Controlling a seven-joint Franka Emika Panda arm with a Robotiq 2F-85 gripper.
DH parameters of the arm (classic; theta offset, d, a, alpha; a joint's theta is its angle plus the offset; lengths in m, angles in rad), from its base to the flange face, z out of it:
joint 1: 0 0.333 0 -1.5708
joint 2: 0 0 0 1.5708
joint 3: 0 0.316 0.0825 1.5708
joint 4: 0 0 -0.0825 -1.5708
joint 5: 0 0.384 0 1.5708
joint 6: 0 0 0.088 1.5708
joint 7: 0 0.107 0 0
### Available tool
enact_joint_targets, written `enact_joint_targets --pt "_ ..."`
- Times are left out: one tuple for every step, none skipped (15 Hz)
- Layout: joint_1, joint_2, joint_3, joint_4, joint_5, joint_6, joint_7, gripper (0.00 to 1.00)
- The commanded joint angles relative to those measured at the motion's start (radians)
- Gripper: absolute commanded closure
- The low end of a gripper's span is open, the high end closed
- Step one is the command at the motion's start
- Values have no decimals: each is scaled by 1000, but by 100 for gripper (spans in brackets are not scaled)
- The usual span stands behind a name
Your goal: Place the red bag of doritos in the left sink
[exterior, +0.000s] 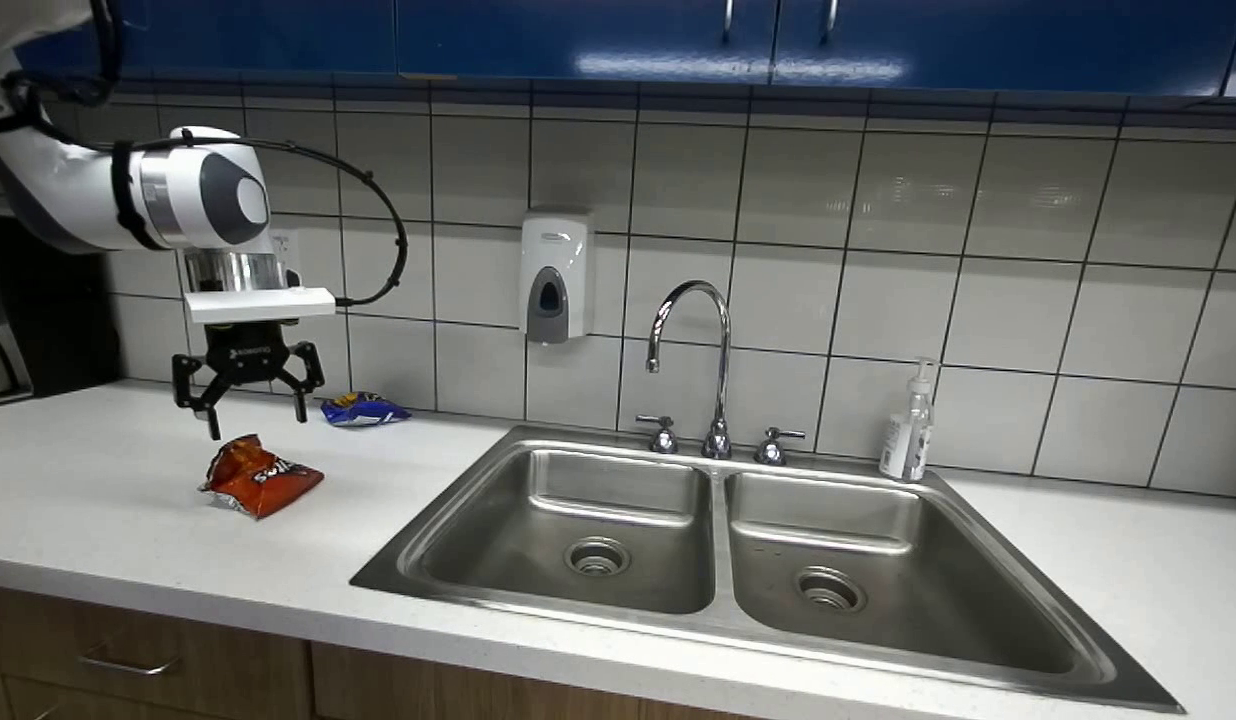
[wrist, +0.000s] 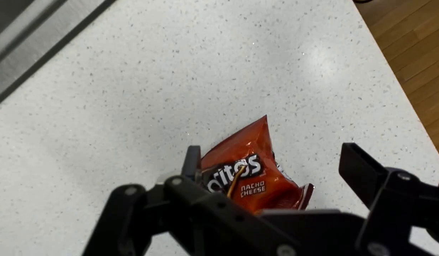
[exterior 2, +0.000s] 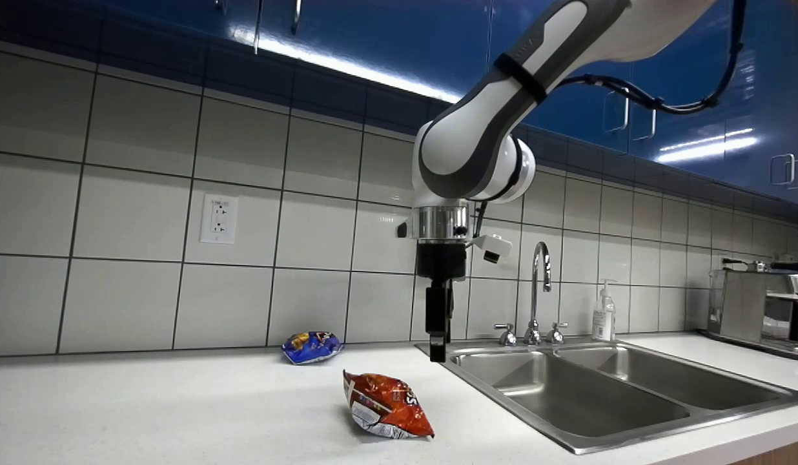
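Observation:
The red bag of doritos lies crumpled on the white counter left of the sink; it also shows in an exterior view. In the wrist view the bag lies below and between the open fingers, nearer the left finger, its lower part hidden by the gripper. My gripper points down, open and empty, above the counter near the bag, apart from it. It also shows edge-on in an exterior view and in the wrist view. The left sink is a steel basin with a round drain.
A small blue bag lies by the tiled wall behind the red bag. A faucet with two handles stands behind the sink. The right basin and a soap bottle are further right. Blue cabinets hang above.

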Motion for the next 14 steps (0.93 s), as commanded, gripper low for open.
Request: enact_joint_targets --pt "-38 95 41 93 0 -38 -62 0" --pt "-43 117 46 107 0 -38 -70 0" --pt "-45 143 51 123 -1 -37 -77 0" --pt "-48 168 56 139 0 -36 -88 0" --pt "-50 190 60 154 -2 -36 -93 0" --pt "-54 211 67 172 2 -36 -102 0" --pt "-56 228 71 188 -3 -39 -105 0" --pt "-58 245 75 205 -9 -42 -108 0" --pt "-60 260 79 224 -10 -44 -117 0" --pt "-61 274 82 240 -12 -46 -120 0" --pt "-62 286 85 254 -14 -47 -125 0" --pt "-63 298 86 269 -18 -48 -125 0" --pt "-63 308 86 282 -22 -51 -125 0" --pt "-62 318 86 294 -26 -52 -126 0"
